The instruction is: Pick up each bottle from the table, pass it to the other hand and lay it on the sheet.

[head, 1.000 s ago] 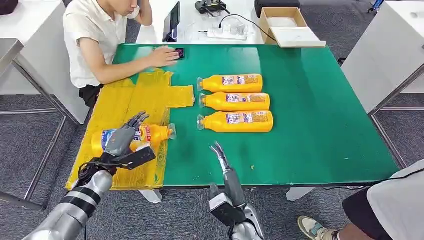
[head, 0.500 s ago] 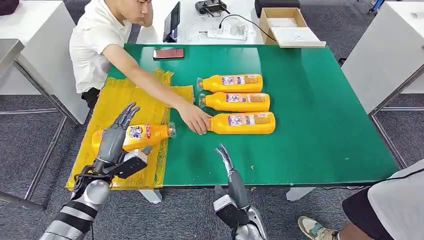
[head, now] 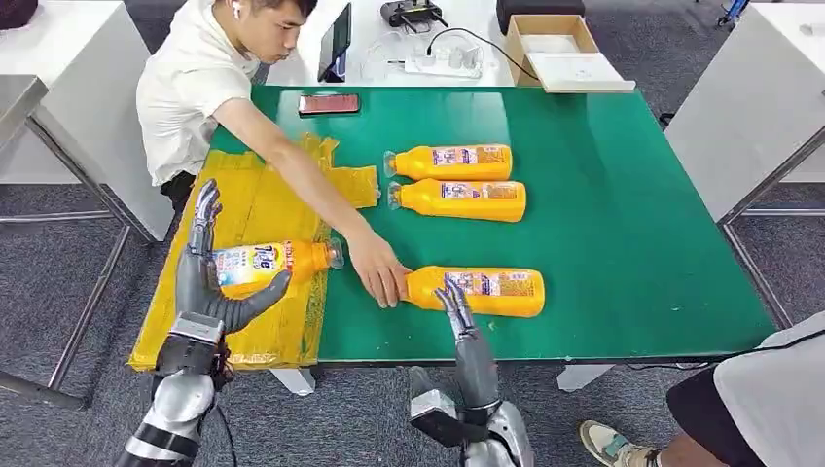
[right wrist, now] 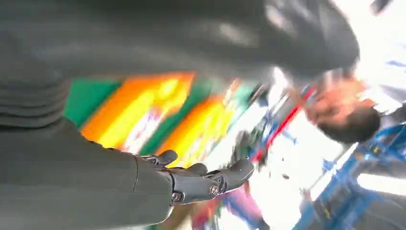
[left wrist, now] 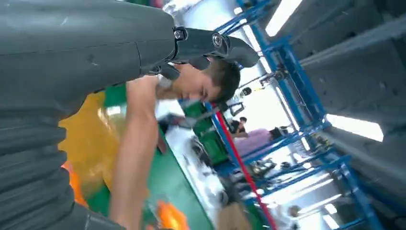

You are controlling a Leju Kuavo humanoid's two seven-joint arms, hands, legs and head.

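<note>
Head view, operator: your left hand (head: pixel 206 282) stands by the yellow sheet (head: pixel 243 199), fingers straight and apart, thumb open in the air well above a bottle (head: pixel 277 261) that lies on the sheet with its cap toward the green table (head: pixel 623 195); the hand does not grip that bottle. Your right hand (head: pixel 465 326) rises at the near table edge, fingers straight and held close together, tips reaching the nearest bottle (head: pixel 482 290), which lies on its side on the green. A person's hand (head: pixel 381 277) rests at that bottle's cap end. Two more bottles (head: pixel 452 161) (head: pixel 459 197) lie side by side farther back, with a phone (head: pixel 329 103) near the far edge.

Left wrist view: your hand's grey cover and one dark finger (left wrist: pixel 210 45) frame the person's outstretched arm (left wrist: pixel 131 158) above sheet and table.

Right wrist view: blurred, your dark fingers (right wrist: pixel 206 179) extend, holding nothing, with orange bottles (right wrist: pixel 139 115) beyond them.
</note>
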